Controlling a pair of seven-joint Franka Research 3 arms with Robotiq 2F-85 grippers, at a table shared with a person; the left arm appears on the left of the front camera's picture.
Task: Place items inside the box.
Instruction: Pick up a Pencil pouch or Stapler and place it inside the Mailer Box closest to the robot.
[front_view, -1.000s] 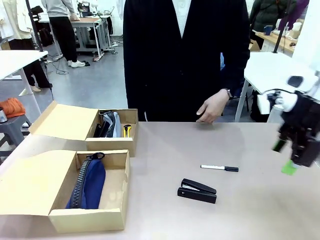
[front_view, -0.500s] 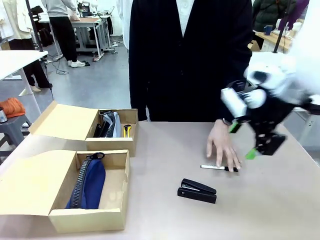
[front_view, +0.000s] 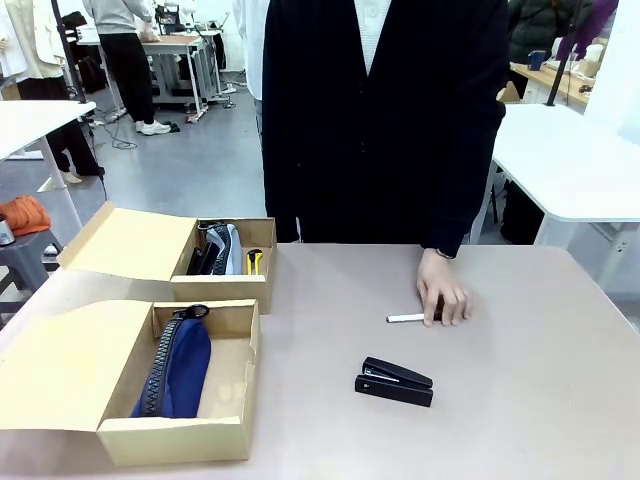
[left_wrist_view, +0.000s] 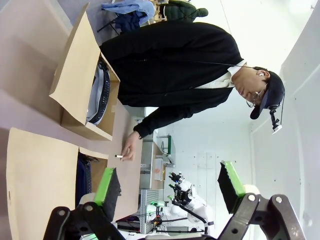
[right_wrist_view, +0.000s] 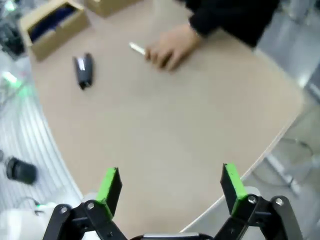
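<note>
Roughly, I judge the packing better than half done. On my left, the near box (front_view: 175, 440) stands with its lid folded back and holds the navy pouch (front_view: 183, 368), lying lengthwise. The far box (front_view: 222, 290) behind it holds the grey pouch (front_view: 228, 248) and, at its right end, the knife (front_view: 254, 262). Something dark lies against that pouch's other side, and I cannot make it out.

Two things are left out on the table (front_view: 540, 400). The stapler (front_view: 394, 382) lies flat near the middle, well apart from both boxes. The marker (front_view: 403, 318) lies just beyond it, and the person's hand (front_view: 441, 293) rests over one end, so that only the white end shows.

My left gripper (left_wrist_view: 167, 187) has its jaws wide apart with nothing between them, and it looks over both boxes toward the person. My right gripper (right_wrist_view: 170, 187) is likewise spread and empty, high above the right part of the table, with stapler, marker and hand far below it.

As I see it, the stapler is free to take and is the likelier next pick. The marker should wait until the hand lifts or offers it. Which box either belongs in I cannot tell, though the near box has open room beside its pouch.
</note>
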